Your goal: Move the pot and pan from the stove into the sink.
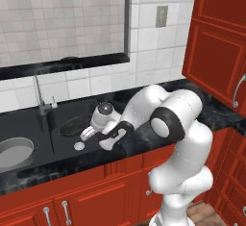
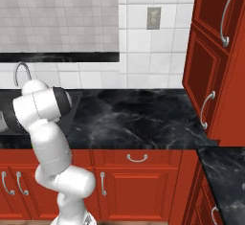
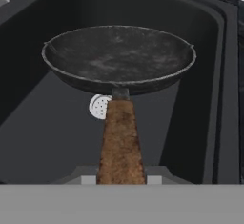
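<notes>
Holding the long brown handle of the shallow round frying pan with a dark speckled inside (image 3: 119,58), the two-finger gripper (image 3: 120,180) has its jaws narrowed onto the handle's near end, one fingertip on each side. In the hand view the pan hangs level above the floor of a basin of the black two-basin sink (image 3: 43,137), with the pale round drain (image 3: 98,106) showing just beneath its rim. From the left base view, the pan (image 1: 74,125) sits over the right basin, the white arm (image 1: 168,124) reaching down to it, and the wide grey metal pot (image 1: 15,151) lies in the left basin beside the thin chrome faucet (image 1: 38,93). Dark marbled countertop (image 2: 139,116) runs to the right
</notes>
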{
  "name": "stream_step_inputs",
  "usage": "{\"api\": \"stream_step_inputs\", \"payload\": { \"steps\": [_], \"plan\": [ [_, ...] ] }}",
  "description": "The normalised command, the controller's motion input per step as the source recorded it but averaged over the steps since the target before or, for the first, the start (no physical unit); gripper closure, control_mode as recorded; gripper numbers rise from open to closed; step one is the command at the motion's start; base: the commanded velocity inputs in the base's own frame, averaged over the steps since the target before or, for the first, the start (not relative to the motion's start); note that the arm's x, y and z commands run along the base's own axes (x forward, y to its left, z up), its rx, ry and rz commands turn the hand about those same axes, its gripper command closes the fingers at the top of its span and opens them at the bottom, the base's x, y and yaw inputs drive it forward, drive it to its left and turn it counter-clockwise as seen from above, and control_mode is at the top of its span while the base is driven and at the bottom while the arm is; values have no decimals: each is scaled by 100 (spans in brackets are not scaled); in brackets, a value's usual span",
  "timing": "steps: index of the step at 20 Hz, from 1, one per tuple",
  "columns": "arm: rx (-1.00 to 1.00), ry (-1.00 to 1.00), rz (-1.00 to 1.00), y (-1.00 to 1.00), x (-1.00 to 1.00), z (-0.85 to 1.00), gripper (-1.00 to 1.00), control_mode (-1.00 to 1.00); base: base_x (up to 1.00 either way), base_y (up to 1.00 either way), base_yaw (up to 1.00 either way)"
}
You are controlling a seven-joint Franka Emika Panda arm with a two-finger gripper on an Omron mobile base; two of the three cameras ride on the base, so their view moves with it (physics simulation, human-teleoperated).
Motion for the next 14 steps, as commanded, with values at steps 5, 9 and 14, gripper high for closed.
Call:
{"api": "stream_step_inputs", "payload": {
  "steps": [5, 9, 14],
  "plan": [
    [-6, -2, -4, 33, 55, -23, 100, -100, 0, 0, 0],
    [-4, -5, 0, 29, 39, -52, 100, -100, 0, 0, 0],
    [-1, -4, 0, 13, 11, -24, 100, -100, 0, 0, 0]
  ]
}}
